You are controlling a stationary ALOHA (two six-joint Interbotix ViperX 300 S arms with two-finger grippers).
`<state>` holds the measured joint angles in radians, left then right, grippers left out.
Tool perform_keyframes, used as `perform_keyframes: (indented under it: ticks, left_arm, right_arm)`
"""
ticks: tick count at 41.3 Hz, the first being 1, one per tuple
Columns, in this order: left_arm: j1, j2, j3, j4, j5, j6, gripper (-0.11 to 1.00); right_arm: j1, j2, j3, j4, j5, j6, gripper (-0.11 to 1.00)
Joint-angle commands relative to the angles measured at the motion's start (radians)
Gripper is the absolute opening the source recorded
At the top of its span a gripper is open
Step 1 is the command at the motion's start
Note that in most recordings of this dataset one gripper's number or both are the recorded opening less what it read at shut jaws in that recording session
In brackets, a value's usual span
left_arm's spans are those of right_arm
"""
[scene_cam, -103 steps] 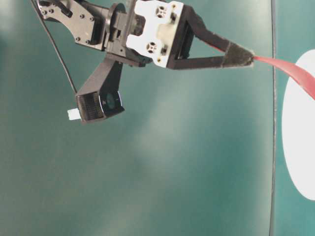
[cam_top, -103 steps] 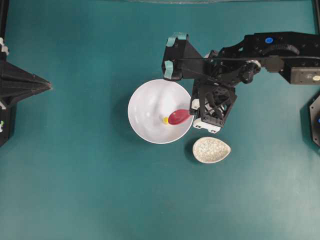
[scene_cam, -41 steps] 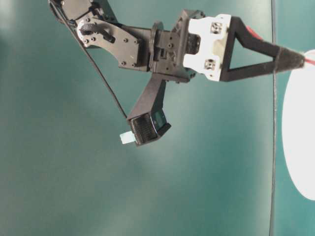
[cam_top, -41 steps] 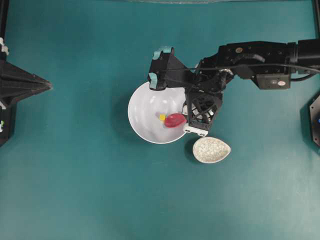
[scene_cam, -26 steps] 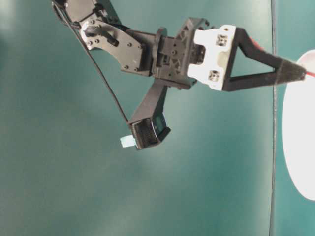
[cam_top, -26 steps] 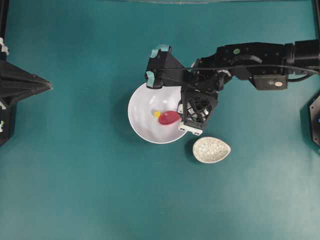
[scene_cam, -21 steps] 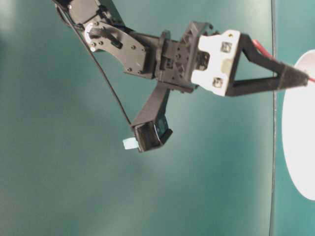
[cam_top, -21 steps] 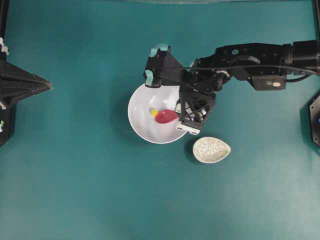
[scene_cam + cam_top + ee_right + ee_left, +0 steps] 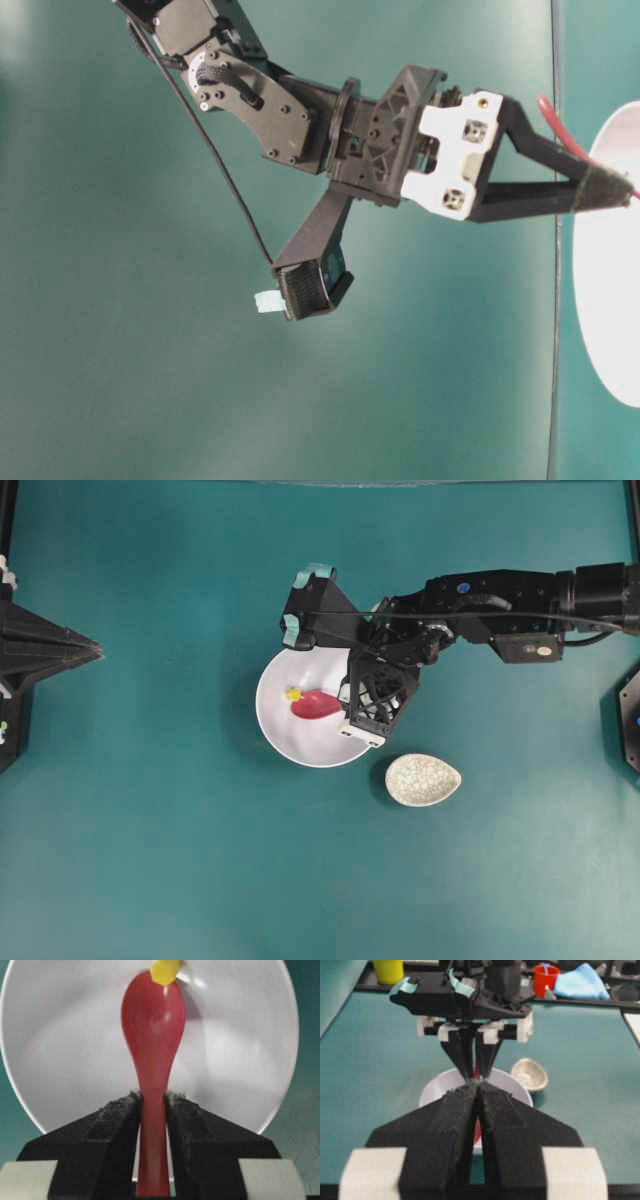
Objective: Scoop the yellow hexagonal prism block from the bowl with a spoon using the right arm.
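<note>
The white bowl (image 9: 298, 736) sits mid-table. My right gripper (image 9: 346, 697) reaches over its right rim and is shut on the handle of the red spoon (image 9: 315, 705). In the right wrist view the pads (image 9: 120, 1112) press the spoon (image 9: 152, 1025) from both sides. Its oval head lies low inside the bowl (image 9: 240, 1060). The yellow hexagonal prism block (image 9: 165, 971) touches the tip of the spoon's head, against the bowl's left inner wall (image 9: 293, 693). My left gripper (image 9: 98, 652) is held above the table's left edge, shut and holding nothing (image 9: 479, 1082).
A small speckled oval dish (image 9: 423, 779) stands just right of and below the bowl. In the left wrist view a yellow cup (image 9: 389, 970), a red cup (image 9: 545, 977) and a blue cloth (image 9: 582, 985) lie beyond the table's far edge.
My right arm has moved left across the bowl. The spoon's head has pushed the yellow block from the bowl's middle toward its left wall. The left arm has stayed still.
</note>
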<state>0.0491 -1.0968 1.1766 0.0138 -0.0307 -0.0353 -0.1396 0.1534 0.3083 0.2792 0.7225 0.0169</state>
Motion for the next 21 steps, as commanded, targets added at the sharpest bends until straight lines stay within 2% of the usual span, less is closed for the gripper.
perform_keyframes:
  ticks: [1, 21]
  left_arm:
    - [0.002, 0.005, -0.023, 0.003, -0.005, 0.0, 0.0]
    - [0.002, 0.006, -0.023, 0.003, -0.005, -0.003, 0.0]
  right_arm:
    - [-0.002, -0.017, -0.015, -0.005, -0.029, 0.002, 0.25]
    - [-0.002, -0.018, 0.005, -0.061, -0.058, 0.003, 0.25]
